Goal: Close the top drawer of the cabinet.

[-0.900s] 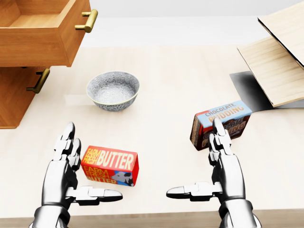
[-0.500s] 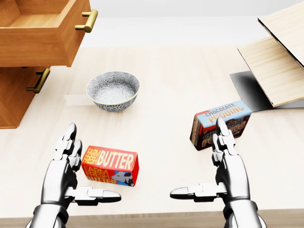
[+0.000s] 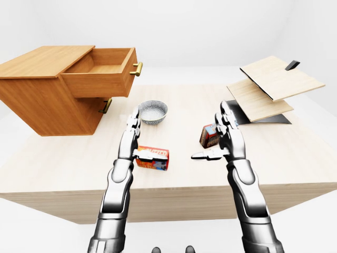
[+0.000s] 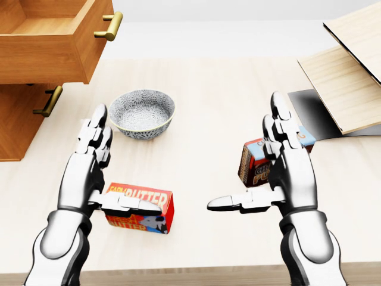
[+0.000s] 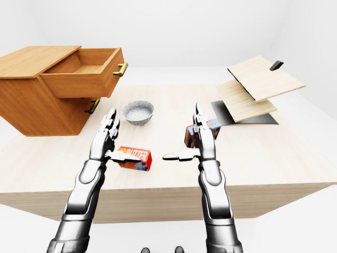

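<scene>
none of the closing is done: wooden top drawer with brass handle stands pulled out of the wooden cabinet, up-left of the left hand. both hands, right hand included, splayed, empty, well apart from it.

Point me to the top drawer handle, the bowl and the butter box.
top drawer handle [image 3: 137,69], left-eye view, middle of the brass bar.
bowl [image 4: 141,114], head view, inner wall of the patterned grey bowl.
butter box [image 5: 138,155], right-eye view, red top face beside the left robot hand [image 5: 108,138].
</scene>
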Available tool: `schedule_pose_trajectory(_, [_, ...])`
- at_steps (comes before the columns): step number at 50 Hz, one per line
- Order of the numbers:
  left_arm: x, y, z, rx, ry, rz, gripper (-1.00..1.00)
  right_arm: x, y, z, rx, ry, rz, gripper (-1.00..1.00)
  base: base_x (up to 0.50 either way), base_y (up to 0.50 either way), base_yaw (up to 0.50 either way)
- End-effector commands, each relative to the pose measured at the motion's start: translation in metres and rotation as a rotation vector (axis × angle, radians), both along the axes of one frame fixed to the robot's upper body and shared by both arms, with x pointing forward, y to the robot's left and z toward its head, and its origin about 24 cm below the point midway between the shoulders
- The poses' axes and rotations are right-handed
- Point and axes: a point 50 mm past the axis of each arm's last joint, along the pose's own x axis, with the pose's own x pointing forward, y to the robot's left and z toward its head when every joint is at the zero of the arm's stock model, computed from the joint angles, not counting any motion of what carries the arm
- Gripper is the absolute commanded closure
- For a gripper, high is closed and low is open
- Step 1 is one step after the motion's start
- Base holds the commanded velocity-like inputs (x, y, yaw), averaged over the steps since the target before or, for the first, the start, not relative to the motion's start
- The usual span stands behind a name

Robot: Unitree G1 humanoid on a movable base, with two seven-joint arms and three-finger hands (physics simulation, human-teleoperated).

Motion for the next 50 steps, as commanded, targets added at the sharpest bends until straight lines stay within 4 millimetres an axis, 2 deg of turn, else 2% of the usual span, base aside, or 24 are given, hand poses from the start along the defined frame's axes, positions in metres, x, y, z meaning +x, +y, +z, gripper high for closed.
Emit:
schedule_pose_trajectory(1, [0.0073,-0.0060,0.0499,0.002,-0.192,-0.019,-1.00,0.0047,0.0061,0.0425,-0.001,-0.170,0.030,-1.00,0.00,0.00,0.00])
schedule_pose_trajectory(7, [0.0022,-0.0051,0.0569,-0.012,-0.228,-0.013,-1.00,0.0025,0.0040,0.0429,0.005,-0.174,0.032,-1.00,0.00,0.00,0.00])
schedule_pose_trajectory(15, [0.0019,-0.0042,0.0551,-0.020,-0.221,-0.012,-1.00,0.0019,0.0029,0.0407,0.014,-0.165,0.036,-1.00,0.06,-0.02,0.00])
schedule_pose_trajectory(30, [0.0023,0.0016,0.0564,-0.021,-0.224,0.002,-1.00,0.0034,0.0075,0.0388,0.009,-0.155,0.058,-1.00,0.44,-0.15,0.00])
schedule_pose_trajectory(40, [0.0010,0.0012,0.0566,-0.021,-0.227,0.004,-1.00,0.0001,0.0070,0.0372,-0.008,-0.153,0.073,-1.00,0.50,0.08,0.00])
schedule_pose_trajectory(50, [0.0003,0.0018,0.0543,-0.023,-0.219,0.006,-1.00,-0.0011,0.0072,0.0365,-0.005,-0.151,0.078,-1.00,0.00,0.00,0.00])
